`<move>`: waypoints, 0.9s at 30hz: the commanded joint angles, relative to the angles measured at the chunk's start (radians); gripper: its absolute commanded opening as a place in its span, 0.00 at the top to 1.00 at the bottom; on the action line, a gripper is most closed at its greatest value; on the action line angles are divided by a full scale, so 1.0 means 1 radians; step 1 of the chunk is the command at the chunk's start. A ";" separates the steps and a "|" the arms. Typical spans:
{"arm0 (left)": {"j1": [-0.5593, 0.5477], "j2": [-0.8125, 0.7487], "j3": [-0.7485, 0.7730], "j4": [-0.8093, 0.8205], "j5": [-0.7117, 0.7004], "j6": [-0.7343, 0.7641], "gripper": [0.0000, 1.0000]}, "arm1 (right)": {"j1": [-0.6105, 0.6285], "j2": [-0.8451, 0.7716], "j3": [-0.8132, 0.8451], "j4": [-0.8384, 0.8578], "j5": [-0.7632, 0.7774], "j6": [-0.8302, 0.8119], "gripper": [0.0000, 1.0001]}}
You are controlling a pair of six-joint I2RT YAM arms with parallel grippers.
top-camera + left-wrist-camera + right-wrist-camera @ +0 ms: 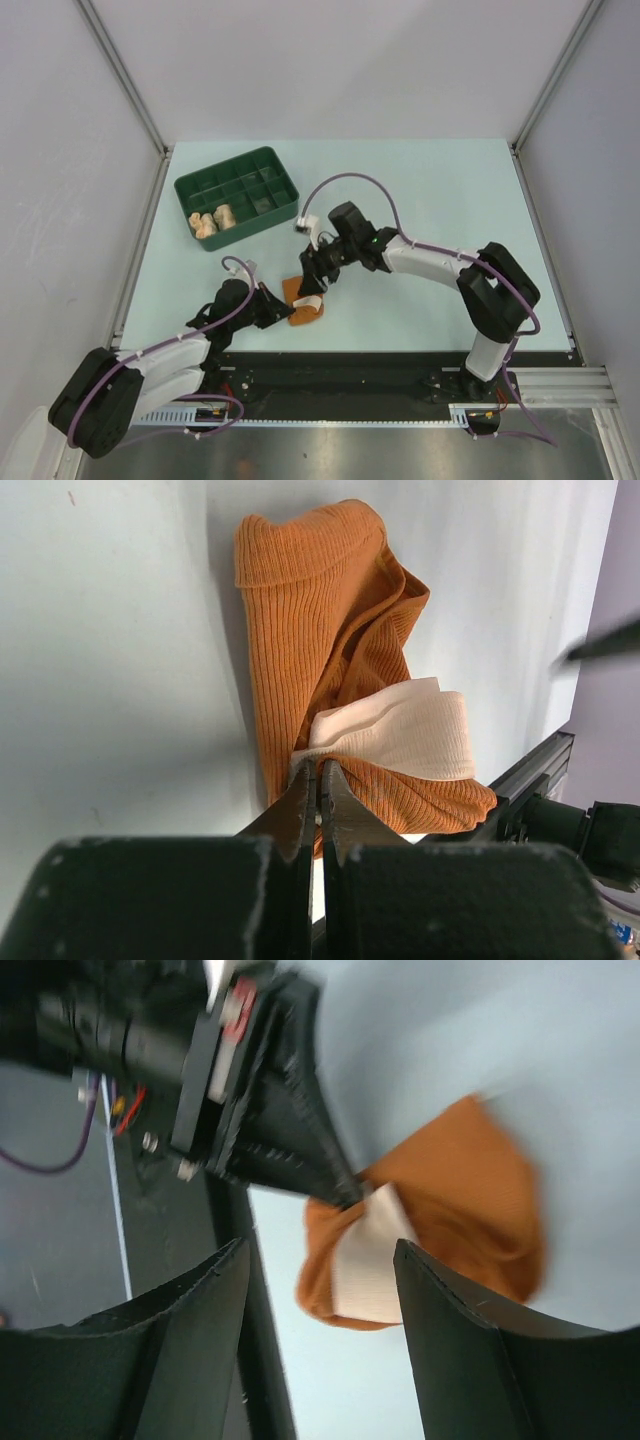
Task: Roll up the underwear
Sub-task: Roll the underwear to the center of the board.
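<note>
- The dark green plastic compartment tray (283, 178) sits at the far left of the pale table (450, 200). Two pale rolled cloth bundles (214, 220) lie in its near-left cells and look like finished pieces.
- The left gripper (320, 783) has its jaws pressed together on the left edge of the rust-orange ribbed underwear (320, 620), just beside its cream elastic band (400, 730). It serves best as an anchor: a firm hold, no tugging.
- The garment lies bunched on the table near the front edge, between the two grippers. It is part-folded, not a tight roll.
- The right gripper (320, 1255) hangs over the garment with jaws spread and nothing between them. It should take the loose far end low and across the full width, then turn it toward the pinch so the layers wrap evenly. A shallow bite risks catching one layer only.
</note>
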 commanded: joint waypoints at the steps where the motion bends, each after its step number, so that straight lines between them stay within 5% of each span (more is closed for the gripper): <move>1: -0.009 0.001 -0.104 -0.189 -0.045 0.022 1.00 | 0.066 -0.028 -0.073 0.019 0.009 -0.053 0.36; 13: -0.009 -0.041 -0.099 -0.226 -0.054 0.028 1.00 | 0.145 -0.037 -0.158 0.068 0.116 -0.062 0.36; 22: -0.006 -0.108 -0.099 -0.266 -0.063 0.014 1.00 | 0.240 -0.049 -0.231 0.105 0.348 -0.071 0.42; 25: -0.006 -0.159 -0.094 -0.313 -0.061 0.005 1.00 | 0.267 -0.049 -0.242 0.090 0.438 -0.070 0.58; 27: -0.006 -0.205 -0.087 -0.338 -0.058 -0.005 1.00 | 0.292 -0.045 -0.251 0.084 0.503 -0.068 0.78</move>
